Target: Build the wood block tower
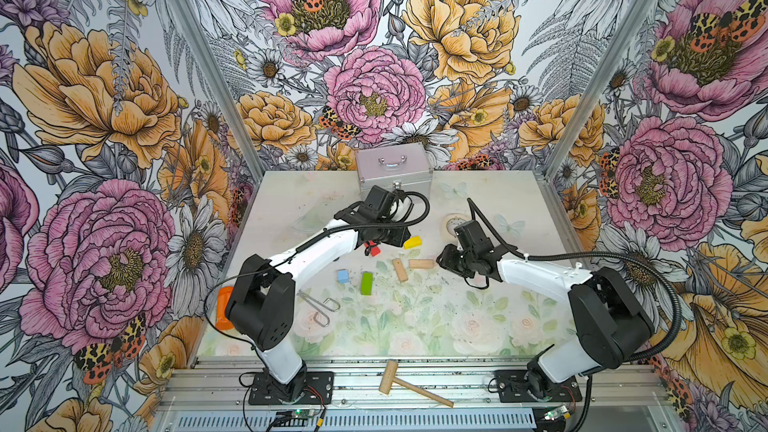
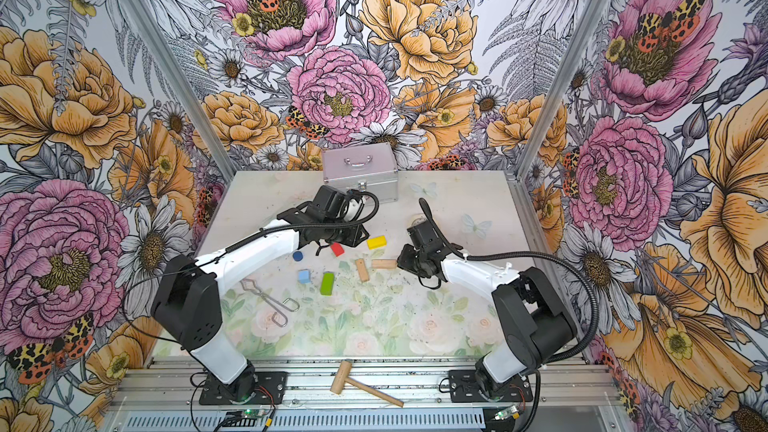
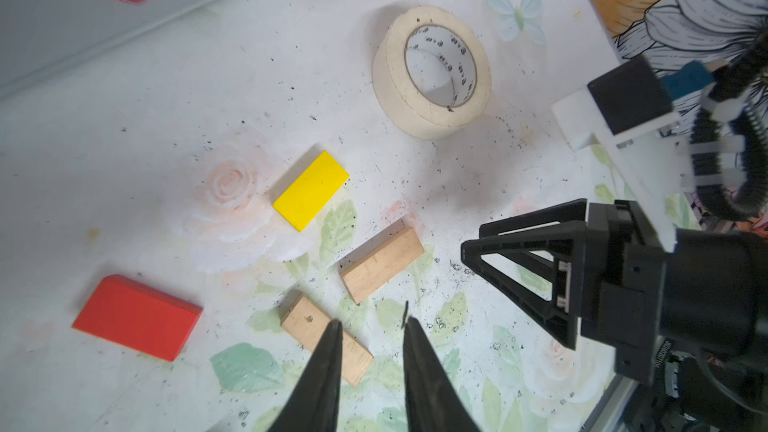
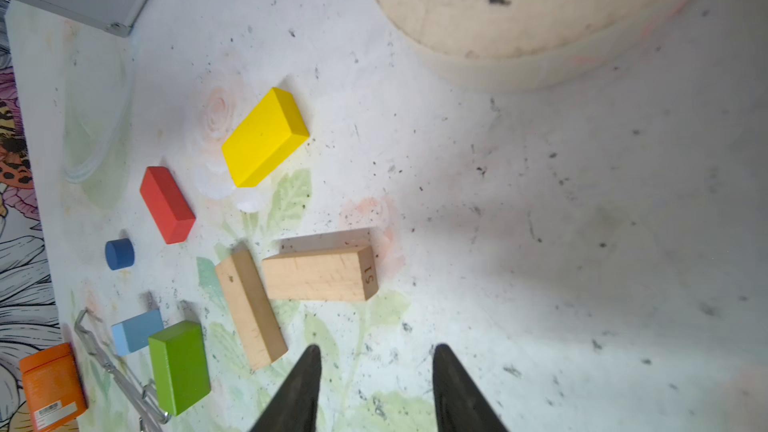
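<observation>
Nothing stacked: every block lies single on the desk (image 1: 457, 317), both pincers open and empty.

Left pincer (image 3: 372, 326) hangs with its tips slightly parted, nothing between them, low over the middle of the desk by the red block (image 3: 137, 317). Right pincer (image 4: 378, 351), parted wider and just as empty, sits near the end of one tan bar (image 4: 318, 274). The other tan bar (image 4: 249, 309) lies at an angle close beside it. The yellow block (image 4: 266, 137) lies beyond them, toward the tape roll (image 3: 432, 72). The green block (image 4: 178, 367) and light blue cube (image 4: 137, 330) sit side by side nearer the arm bases, with the dark blue cylinder (image 4: 119, 253) near the red block.
</observation>
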Controlling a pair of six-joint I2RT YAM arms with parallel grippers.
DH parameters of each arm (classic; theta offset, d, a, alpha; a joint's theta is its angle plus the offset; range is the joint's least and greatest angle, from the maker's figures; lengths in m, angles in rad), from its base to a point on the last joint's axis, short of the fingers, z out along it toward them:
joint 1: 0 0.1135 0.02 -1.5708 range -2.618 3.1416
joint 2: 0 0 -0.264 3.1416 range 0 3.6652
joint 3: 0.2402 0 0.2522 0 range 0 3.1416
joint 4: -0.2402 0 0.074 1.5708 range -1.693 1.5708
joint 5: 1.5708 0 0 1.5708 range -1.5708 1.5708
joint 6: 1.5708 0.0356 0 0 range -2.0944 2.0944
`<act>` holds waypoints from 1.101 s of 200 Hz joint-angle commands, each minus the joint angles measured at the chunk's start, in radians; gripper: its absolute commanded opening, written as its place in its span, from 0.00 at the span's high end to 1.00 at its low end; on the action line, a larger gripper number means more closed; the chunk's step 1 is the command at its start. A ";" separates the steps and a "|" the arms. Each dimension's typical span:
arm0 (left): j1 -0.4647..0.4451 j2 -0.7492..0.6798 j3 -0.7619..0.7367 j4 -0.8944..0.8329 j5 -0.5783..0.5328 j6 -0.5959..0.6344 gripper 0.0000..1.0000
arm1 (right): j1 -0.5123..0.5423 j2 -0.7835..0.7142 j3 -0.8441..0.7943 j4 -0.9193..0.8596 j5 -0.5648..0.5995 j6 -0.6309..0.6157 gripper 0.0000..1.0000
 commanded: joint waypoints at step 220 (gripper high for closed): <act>0.254 -0.663 -0.487 0.249 -0.065 -0.133 0.43 | 0.254 0.572 0.813 -0.524 0.088 -0.442 0.53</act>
